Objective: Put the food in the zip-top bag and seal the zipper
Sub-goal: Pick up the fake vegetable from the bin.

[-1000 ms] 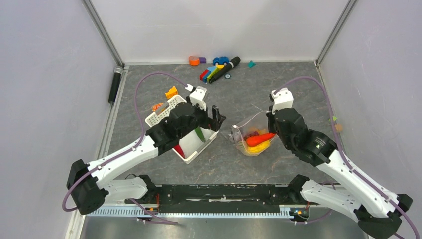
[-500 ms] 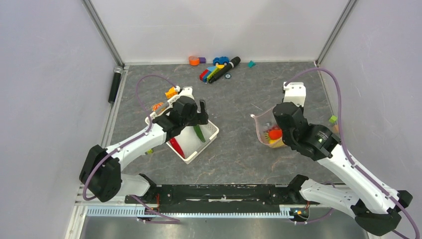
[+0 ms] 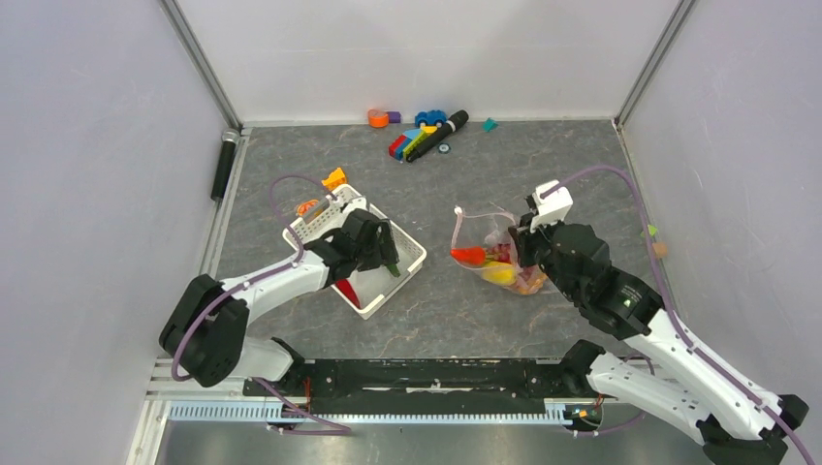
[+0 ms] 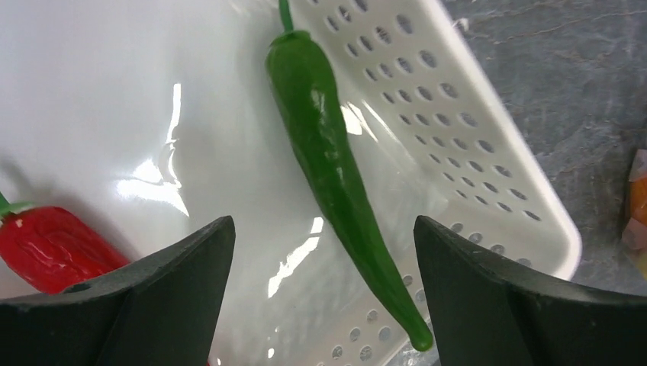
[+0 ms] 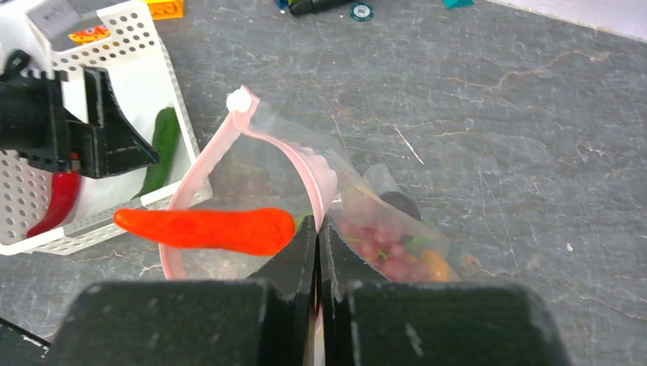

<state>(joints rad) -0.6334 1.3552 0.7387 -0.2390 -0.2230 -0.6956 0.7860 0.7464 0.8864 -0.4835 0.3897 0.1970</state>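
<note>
The left gripper [image 4: 322, 229] has its two dark fingers spread wide with nothing between them. It hangs inside the white basket [image 4: 458, 137], and a long, glossy green chilli [image 4: 328, 152] lies on the smooth basket floor right under the gap, its thin tip towards the right finger. I can't tell whether either finger touches it. A shiny red chilli [image 4: 53, 248] sits just outside the left finger. The basket's perforated wall rises beyond the right finger.

The right gripper [image 5: 317, 236] has its fingers pressed tight together, pinching the zipper [image 5: 200, 164], a soft pink strip that loops up and away from the fingertips and keeps the mouth gaping. The zip-top bag [image 5: 229, 191] is thin, clear and crumpled, sagging on the table to either side of the fingers. An orange-red carrot [image 5: 206, 229] lies across the mouth just left of the fingertips, its tip poking past the pink strip. To their right, inside the bag, are purple grapes [image 5: 381, 244] and an orange-yellow fruit [image 5: 435, 265].

The grey, stone-patterned table [image 3: 485, 174] carries coloured blocks and a toy car [image 3: 422, 136] well beyond both grippers.
</note>
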